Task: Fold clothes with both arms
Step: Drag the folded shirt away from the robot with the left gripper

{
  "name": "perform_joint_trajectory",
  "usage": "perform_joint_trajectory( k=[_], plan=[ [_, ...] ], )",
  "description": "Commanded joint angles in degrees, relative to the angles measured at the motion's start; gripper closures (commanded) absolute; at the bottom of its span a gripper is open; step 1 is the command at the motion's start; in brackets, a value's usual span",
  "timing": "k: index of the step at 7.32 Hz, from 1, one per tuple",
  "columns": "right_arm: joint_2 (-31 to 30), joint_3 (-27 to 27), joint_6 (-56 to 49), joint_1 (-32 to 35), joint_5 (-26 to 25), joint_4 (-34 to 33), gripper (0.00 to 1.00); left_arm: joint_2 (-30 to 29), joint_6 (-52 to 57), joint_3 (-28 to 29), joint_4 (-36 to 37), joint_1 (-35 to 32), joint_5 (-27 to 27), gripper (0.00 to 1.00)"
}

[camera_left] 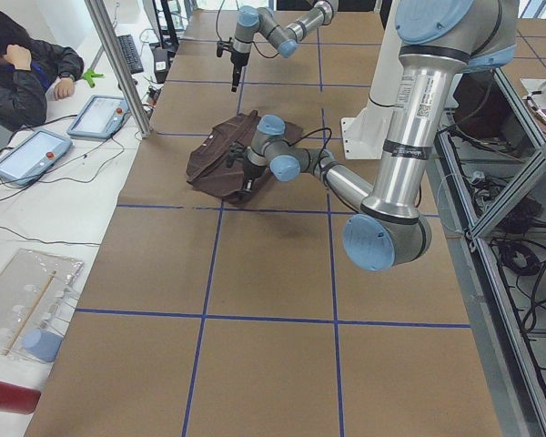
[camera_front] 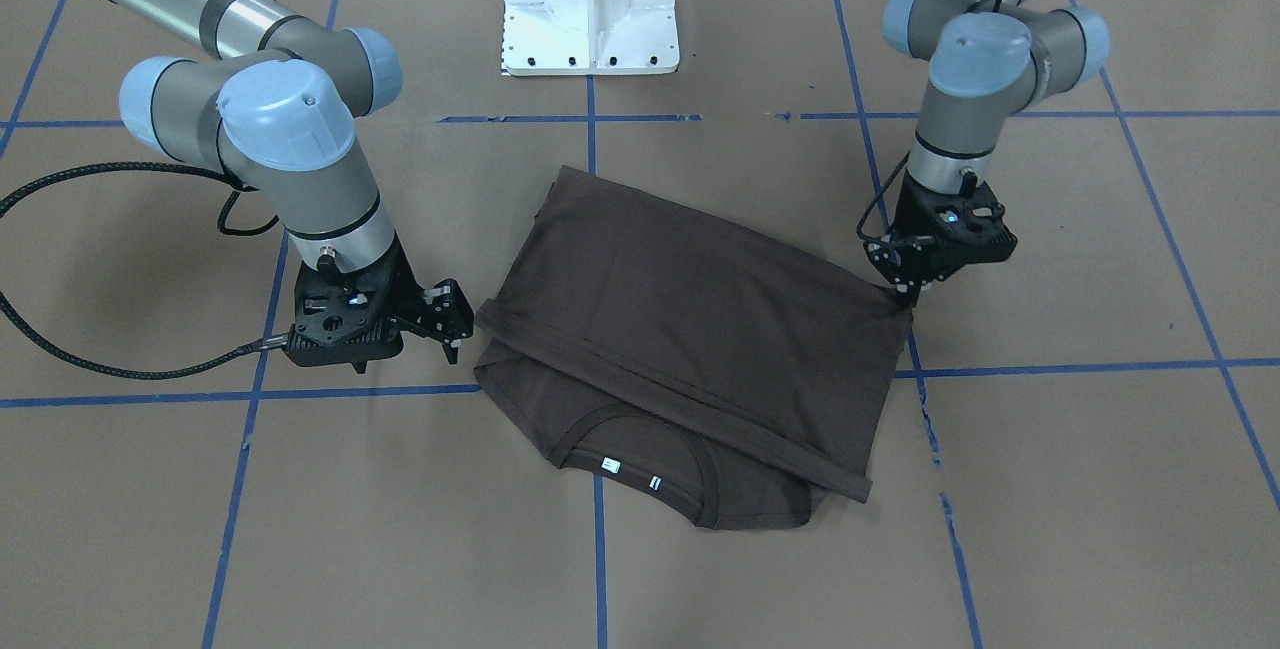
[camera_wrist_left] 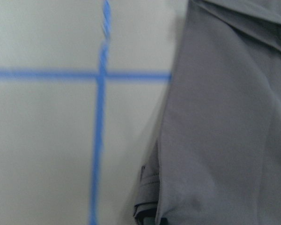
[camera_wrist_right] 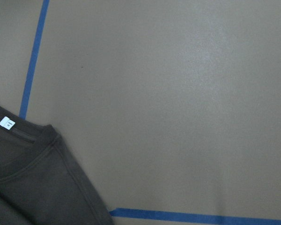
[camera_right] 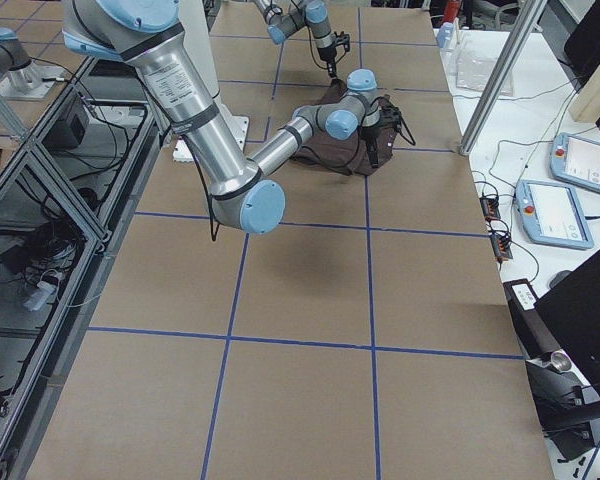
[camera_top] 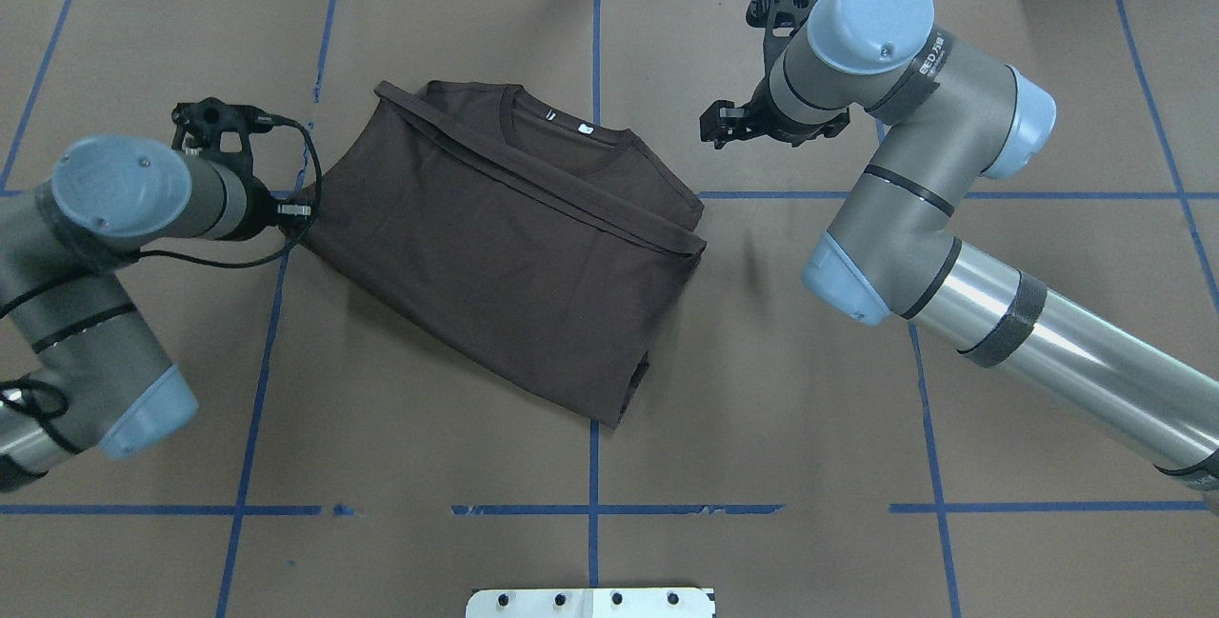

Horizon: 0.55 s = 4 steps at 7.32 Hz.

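Folded brown T-shirt [camera_front: 690, 329] on table [camera_front: 1050, 529]

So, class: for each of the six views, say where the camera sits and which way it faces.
Front-facing: across the table, facing the robot, steeply down; right arm, left arm, white base.
Overhead: behind the robot, looking forward and down; both arms.
Exterior left: table's left end, looking along it; left arm near.
Exterior right: table's right end; right arm near.
Left wrist: looks down at the T-shirt edge; no arm shows.
Right wrist: looks down at the collar; no arm shows.
Shared: all six show the T-shirt.
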Motion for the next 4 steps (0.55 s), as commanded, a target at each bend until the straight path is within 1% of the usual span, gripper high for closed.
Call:
perform_joint_trajectory(
  k=[1,2,3,4],
  plan=[
    [-0.08,0.46,0.03,0.09,-0.02,0.00,0.00,-12.34,4.84,15.84,-1.96,-7.75,1.57,1.00],
    [-0.08,0.46,0.03,0.09,-0.02,0.00,0.00,-16.93,7.11,24.62,-9.02,-10.40,1.49,1.00],
    [-0.17,0.72,0.03,0.18,-0.02,0.00,0.00,-22.02,8.35,37.93,-18.49,-11.81,1.58,1.00],
    [-0.86,2.12,0.03,0.09,0.07,-0.17,0.00,-24.59,10.28,43.98,-21.80,-12.96,1.58,1.00]
  ],
)
